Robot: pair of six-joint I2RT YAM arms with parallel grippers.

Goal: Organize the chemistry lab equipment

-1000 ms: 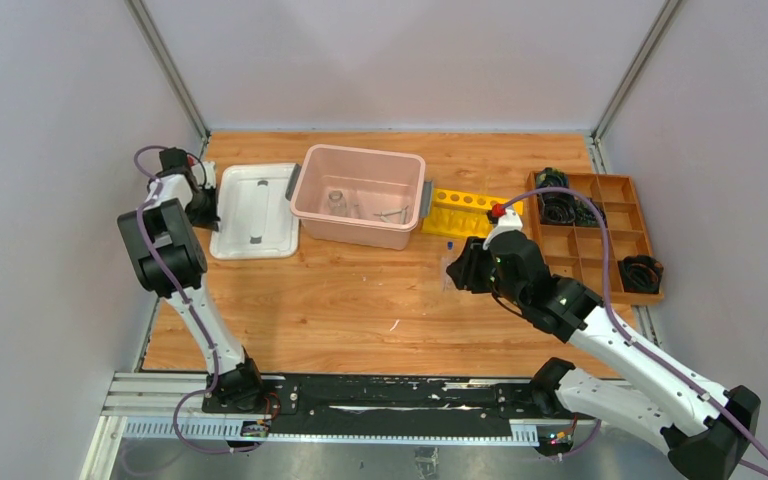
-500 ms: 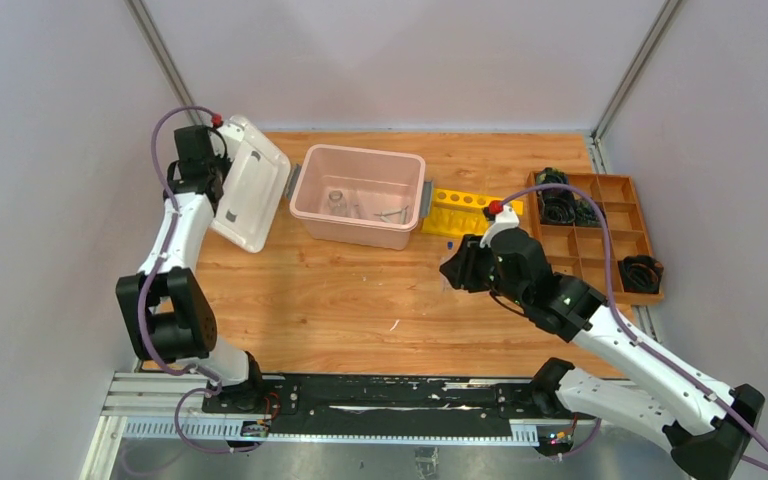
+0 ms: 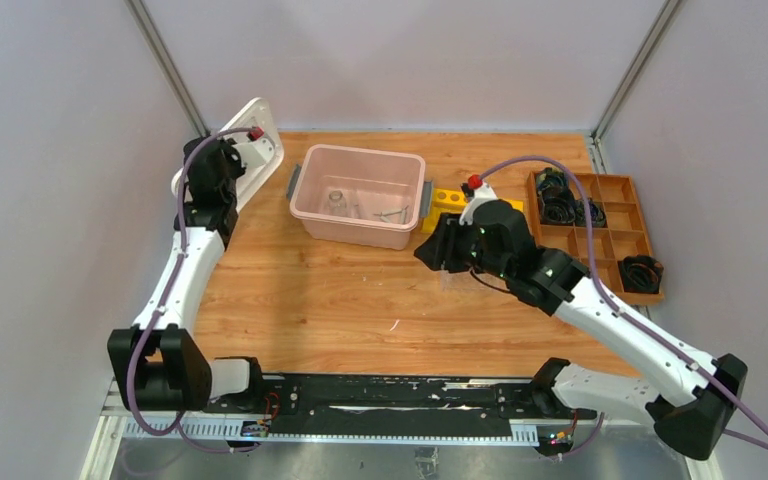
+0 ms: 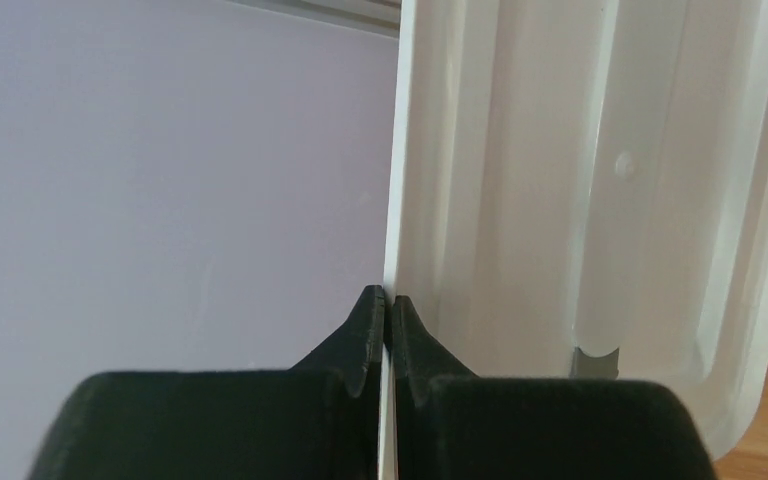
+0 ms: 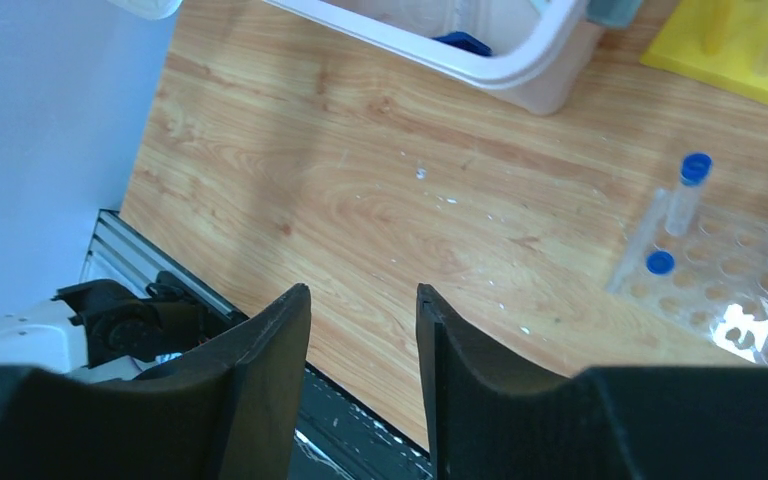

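- Your left gripper (image 4: 388,300) is clamped shut on the thin edge of a white plastic lid (image 4: 570,200), with one finger on each face of it.
- From the top view, the left gripper (image 3: 222,165) holds that white plastic lid (image 3: 268,148) off the wooden tabletop (image 3: 340,290). The lid is tilted up on edge at the far left corner, close to the left wall.
- Your right gripper (image 5: 363,300) has its fingers apart with nothing between them, and bare wood shows through the gap.
- From the top view, the right gripper (image 3: 430,250) hangs above the tabletop, just beside the near right corner of a pink rectangular plastic bin (image 3: 355,232).
- A clear plastic tube rack (image 5: 720,290) lies flat on the tabletop near the right gripper, toward the right edge.
- One small clear blue-capped tube (image 5: 682,195) stands at the rack's far side. A second blue cap (image 5: 660,262) sits in a rack hole nearer you.
- The pink bin stands at the far middle of the tabletop. It holds a clear glass beaker (image 3: 337,200) and a small blue piece (image 5: 463,42).
- A yellow block with round holes (image 3: 453,200) touches the bin's right end.
- A brown wooden compartment tray (image 3: 615,215) sits along the far right edge, with black coils in some compartments.
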